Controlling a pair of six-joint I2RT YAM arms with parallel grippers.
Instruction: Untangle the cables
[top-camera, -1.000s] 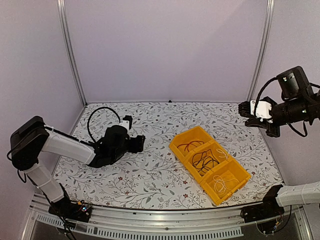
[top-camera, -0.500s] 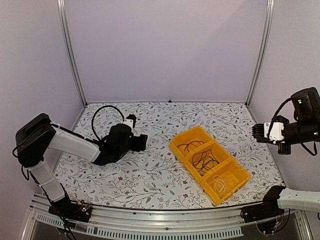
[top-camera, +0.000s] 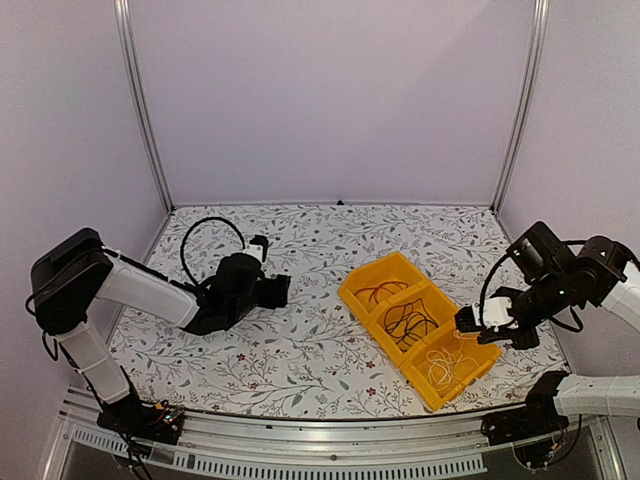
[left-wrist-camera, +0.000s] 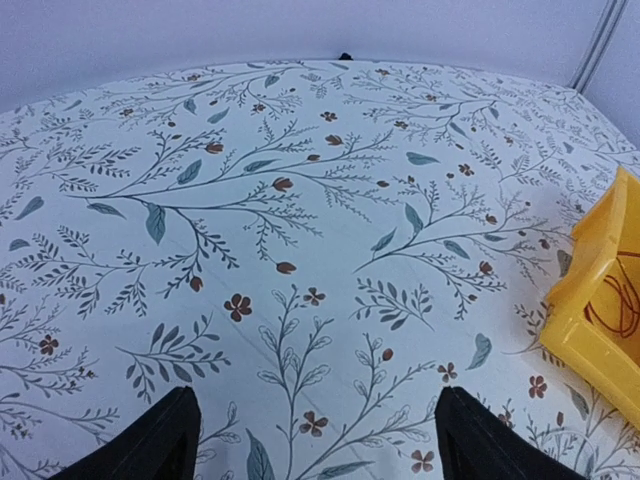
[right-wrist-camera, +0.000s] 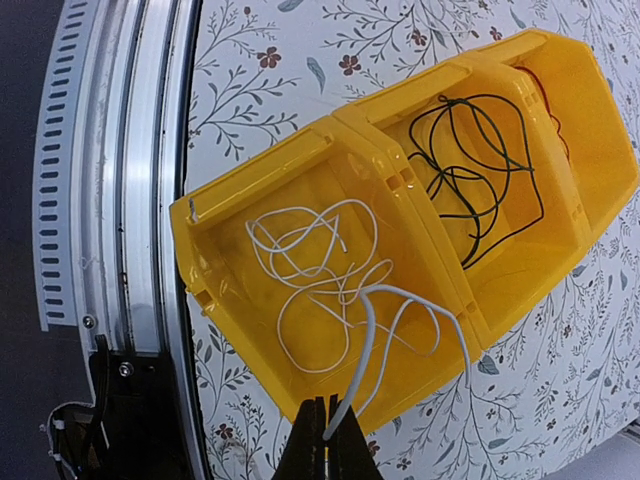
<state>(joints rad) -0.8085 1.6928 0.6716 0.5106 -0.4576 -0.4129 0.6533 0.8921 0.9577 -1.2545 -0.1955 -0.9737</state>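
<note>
Cables lie on your floral table (top-camera: 300, 350), one colour per compartment of the yellow bin (top-camera: 372, 274) (sorted, by the look). You've got the left gripper (left-wrist-camera: 315, 400) parked low, jaws wide and empty, prob. to keep clear. Your right gripper (right-wrist-camera: 323, 415), up by the wall 1 s ago, is now over the near compartment, pinching the white cable (right-wrist-camera: 368, 340).

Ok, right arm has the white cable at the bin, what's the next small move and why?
Probably ease the right gripper a little further over the near compartment of the yellow bin before opening. It is shut on the white cable right at the bin's outer wall, and one loop lies across that rim, so releasing here might spill it.
</note>
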